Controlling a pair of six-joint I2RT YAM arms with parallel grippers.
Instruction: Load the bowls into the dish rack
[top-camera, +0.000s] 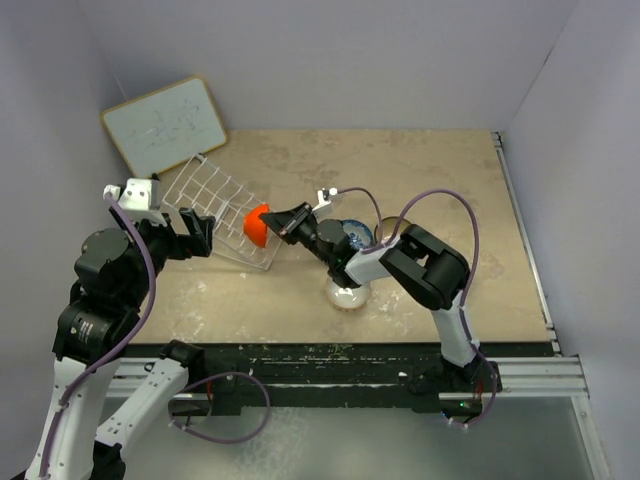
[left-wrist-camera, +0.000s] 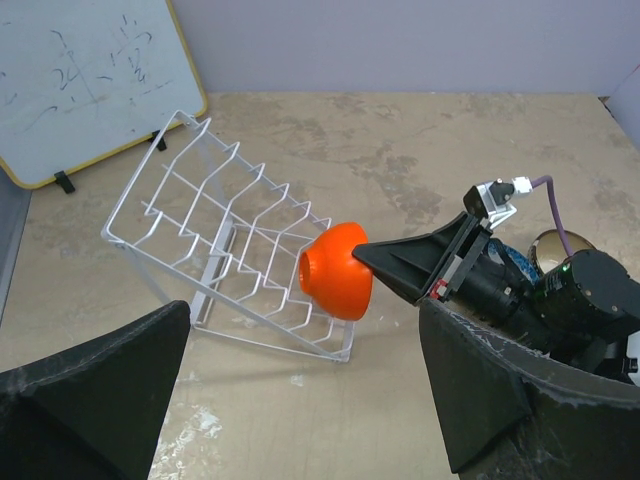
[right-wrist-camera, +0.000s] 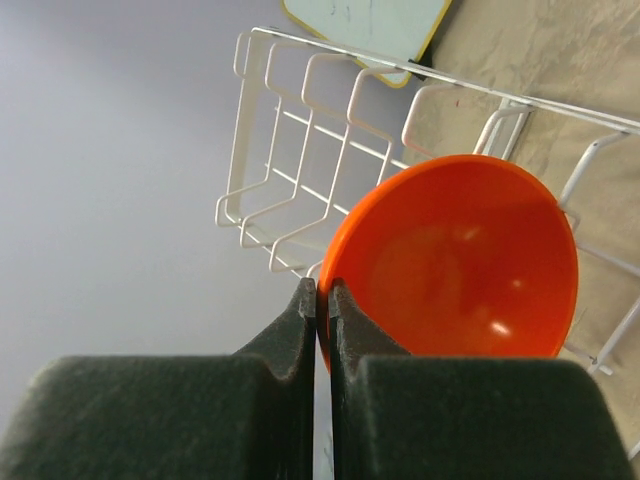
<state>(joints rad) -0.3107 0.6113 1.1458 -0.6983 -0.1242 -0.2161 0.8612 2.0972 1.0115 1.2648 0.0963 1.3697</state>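
Note:
My right gripper (top-camera: 278, 225) is shut on the rim of the orange-red bowl (top-camera: 257, 226) and holds it on edge at the near right end of the wire dish rack (top-camera: 215, 205). The right wrist view shows the fingers (right-wrist-camera: 345, 315) pinching the rim of the bowl (right-wrist-camera: 460, 265), with the rack's prongs (right-wrist-camera: 300, 150) behind it. My left gripper (top-camera: 195, 235) is open and empty beside the rack's near left side. In the left wrist view the bowl (left-wrist-camera: 335, 270) touches the rack (left-wrist-camera: 220, 230). A white bowl (top-camera: 347, 295) and a blue-and-white bowl (top-camera: 356, 235) lie under the right arm.
A wood-framed whiteboard (top-camera: 165, 125) leans at the back left, just behind the rack. The right arm (top-camera: 420, 265) reaches across the table's middle. Walls close in the left, back and right sides. The rack looks tilted.

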